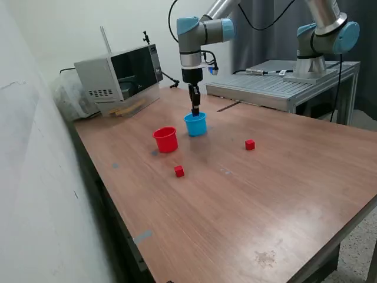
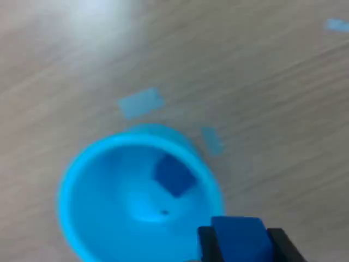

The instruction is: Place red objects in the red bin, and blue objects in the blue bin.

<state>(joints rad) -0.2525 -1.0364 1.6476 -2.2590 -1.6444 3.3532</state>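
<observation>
Our gripper (image 2: pixel 241 245) clenches a blue cube (image 2: pixel 241 237) seemingly over the blue cup's (image 2: pixel 82 164) rim; releasing here risks it bouncing out.

Exterior view: looking down at a slant across the wooden table (image 1: pixel 247 200) from a raised position beyond one corner, standing well back, taking in part of the arm, the microwave (image 1: pixel 121 76) and the wall. Wrist view: riding just behind the gripper (image 2: pixel 240 240), facing straight down along the fingers, hanging very near, slightly blurred. Sharing between both views: the light-blue cup (image 1: pixel 195 124) (image 2: pixel 109 180) directly under the gripper (image 1: pixel 195 110) and the surrounding tabletop.
</observation>
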